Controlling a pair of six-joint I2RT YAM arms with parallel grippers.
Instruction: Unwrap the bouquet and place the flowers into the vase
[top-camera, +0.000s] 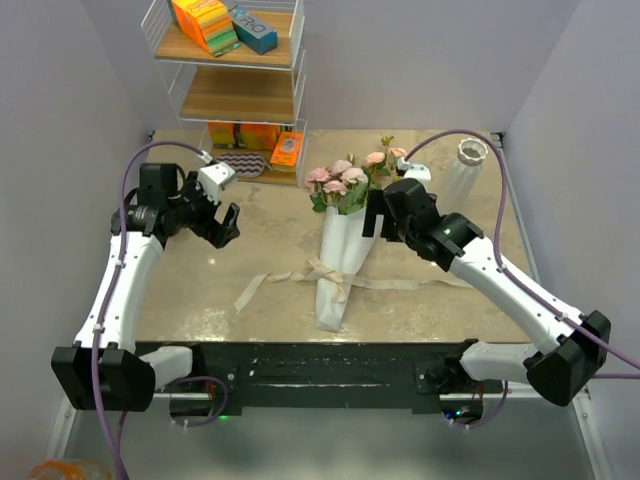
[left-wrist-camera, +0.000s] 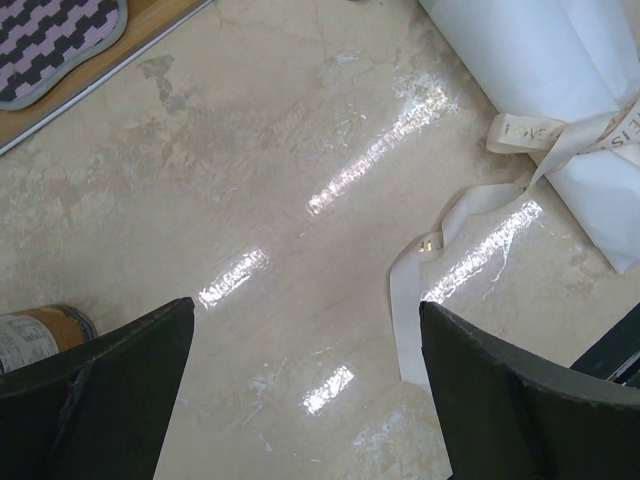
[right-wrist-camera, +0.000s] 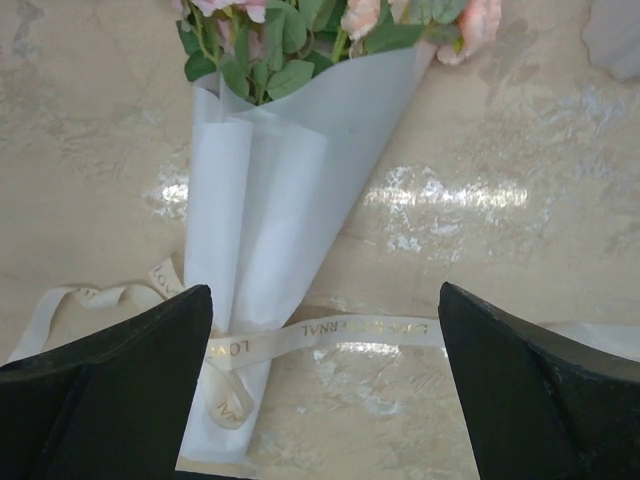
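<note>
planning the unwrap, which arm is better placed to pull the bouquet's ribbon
Right, probably: the right gripper, open, sits at the bouquet and ribbon; the left gripper is farther off.

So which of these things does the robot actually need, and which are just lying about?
Needed for the job: the bouquet, its cream ribbon, the flowers inside it, the white vase.

Just lying about: the wire shelf, the boxes on it, the patterned mat, the small can.
</note>
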